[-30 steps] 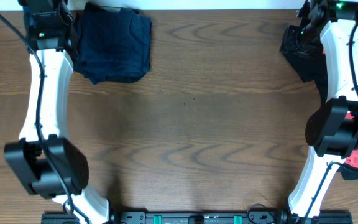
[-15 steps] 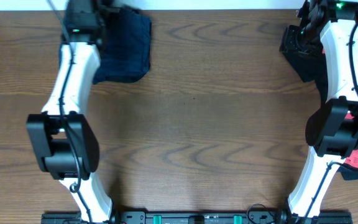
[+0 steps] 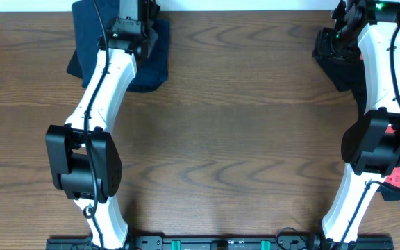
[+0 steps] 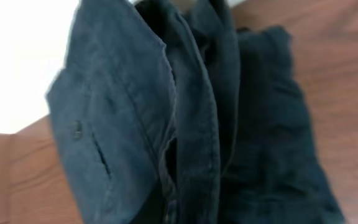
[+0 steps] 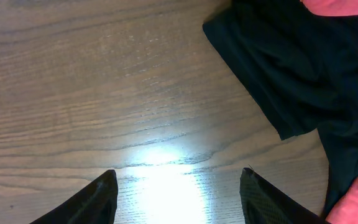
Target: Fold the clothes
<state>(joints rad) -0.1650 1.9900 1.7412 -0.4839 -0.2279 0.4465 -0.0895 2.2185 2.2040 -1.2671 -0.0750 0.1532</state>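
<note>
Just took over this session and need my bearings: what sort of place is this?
Probably a robot lab workbench, not a home: a white left arm and right arm at a wooden table, with a navy garment and a black-and-pink clothes pile.

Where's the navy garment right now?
Overhead view: the navy garment sits at the far edge of the table on the left side, partly covered by the left arm reaching over it. It fills the left wrist view.

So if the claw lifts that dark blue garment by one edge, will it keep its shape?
Probably not: the dark blue garment lies in soft, loose layers, so it would likely droop and unfold. Its thick stitched seams suggest heavy cloth that grips rather than slips.
</note>
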